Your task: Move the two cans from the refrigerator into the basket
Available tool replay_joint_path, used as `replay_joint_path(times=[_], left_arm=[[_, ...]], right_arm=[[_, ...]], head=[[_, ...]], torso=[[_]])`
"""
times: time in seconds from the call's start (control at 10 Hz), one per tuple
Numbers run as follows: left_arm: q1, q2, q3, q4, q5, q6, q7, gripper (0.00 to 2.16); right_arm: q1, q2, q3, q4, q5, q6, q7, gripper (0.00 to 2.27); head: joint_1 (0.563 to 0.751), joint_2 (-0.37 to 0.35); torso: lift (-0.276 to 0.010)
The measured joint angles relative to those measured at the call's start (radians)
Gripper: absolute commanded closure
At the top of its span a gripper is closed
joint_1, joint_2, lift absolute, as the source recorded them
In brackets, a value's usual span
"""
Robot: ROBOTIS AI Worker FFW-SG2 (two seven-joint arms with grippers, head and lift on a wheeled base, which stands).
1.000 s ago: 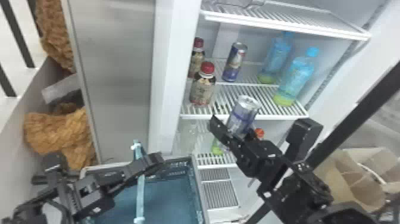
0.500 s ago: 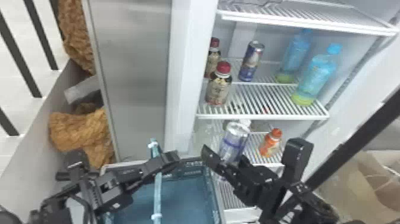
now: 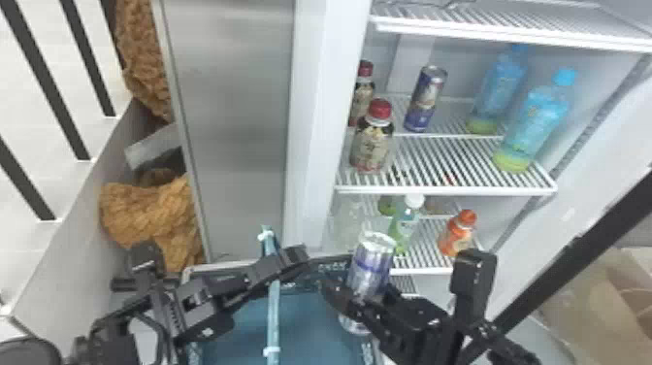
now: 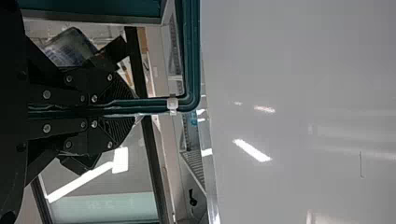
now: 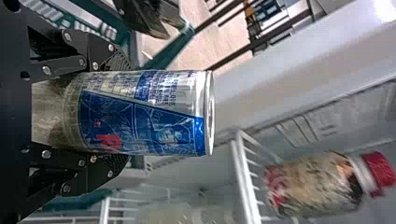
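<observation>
In the head view my right gripper (image 3: 356, 306) is shut on a silver-blue can (image 3: 371, 267), upright over the right part of the blue basket (image 3: 301, 315). The right wrist view has this can (image 5: 154, 112) between the fingers of the right gripper (image 5: 112, 114). My left gripper (image 3: 279, 267) holds the basket's handle (image 3: 273, 310) at the basket's left part; the left wrist view shows the left gripper (image 4: 112, 107) closed on that handle (image 4: 154, 105). The other can (image 3: 426, 99) stands on the refrigerator's middle shelf, behind and right of a red-capped bottle.
Red-capped bottles (image 3: 372, 141) stand at the left of the middle shelf (image 3: 461, 187), blue bottles (image 3: 538, 121) at its right. A green bottle (image 3: 405, 223) and an orange bottle (image 3: 456, 233) are on the lower shelf. The refrigerator's side wall (image 3: 315, 121) rises behind the basket.
The right gripper has carried its can out from the shelves, leftward and down, to over the basket. The head view has shifted, and the left gripper keeps its hold on the handle.
</observation>
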Motion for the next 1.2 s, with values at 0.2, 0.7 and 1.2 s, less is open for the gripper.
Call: replay_joint_path(times=[0.2,0.7,1.2], left_arm=[[-0.002,0.0,-0.001,0.0,0.0,0.001,0.0,1.19],[-0.002,0.002,-0.004,0.0,0.0,0.0,0.001,1.19],[-0.002,0.001,-0.003,0.0,0.0,-0.002,0.0,1.19]], right_arm=[[-0.003,-0.007,0.019,0.01,0.001,0.026,0.024,0.88],[-0.01,-0.007,0.011,0.031,0.017,0.021,0.039,0.11],[0.043,0.016,-0.119,-0.102,0.141,-0.125,0.031,0.11]], head=[[0.695,-0.136],[0.695,-0.14],[0.695,-0.242]], torso=[[-0.031],[-0.031],[-0.031]])
